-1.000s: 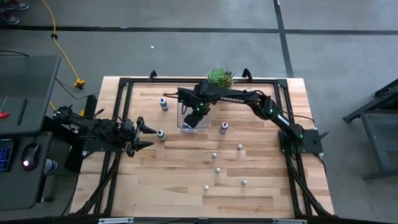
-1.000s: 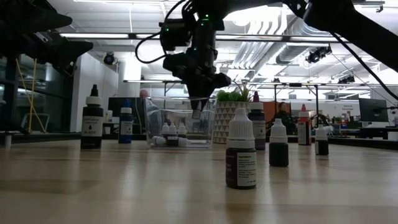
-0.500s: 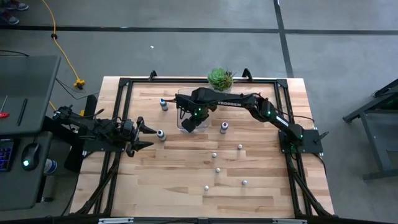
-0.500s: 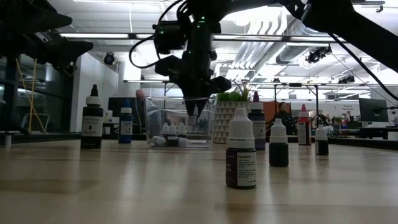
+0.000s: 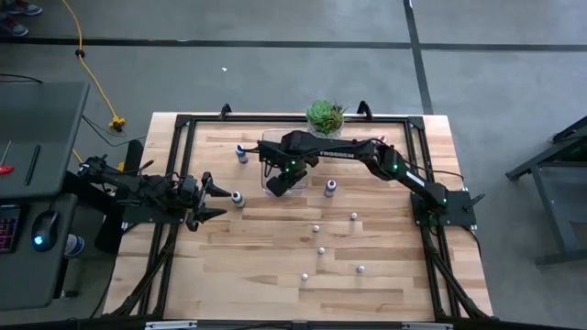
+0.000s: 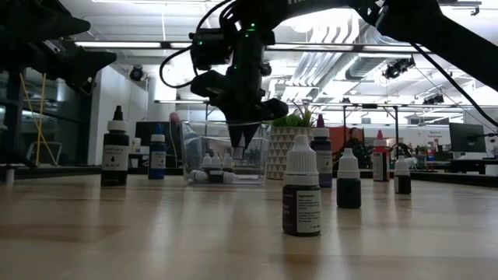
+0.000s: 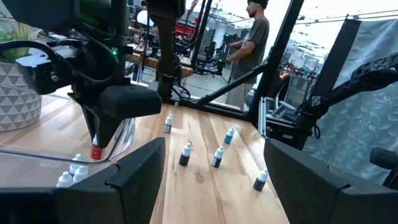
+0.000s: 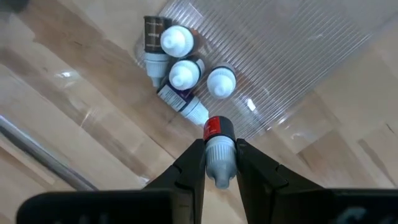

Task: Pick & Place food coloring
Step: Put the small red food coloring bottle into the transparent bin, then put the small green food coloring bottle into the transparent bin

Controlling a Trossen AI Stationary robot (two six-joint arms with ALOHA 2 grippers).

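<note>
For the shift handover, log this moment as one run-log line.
right gripper: shut on red-banded bottle, over clear bin | bin: five bottles inside | left gripper: open, waiting at table's left | phase: placing

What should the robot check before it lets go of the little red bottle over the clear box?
1. Right hand grips the red-banded bottle between its fingers: ok.
2. Bottle is over the clear bin, not the bare table: ok.
3. Bottle is low, down between the bin's walls: ok in the low view.
4. Free floor beside the five bottles in the bin: ok.
5. Left hand waits open, away at the table's left: ok.
6. Bottle's cap is screwed tight: cannot tell.
</note>
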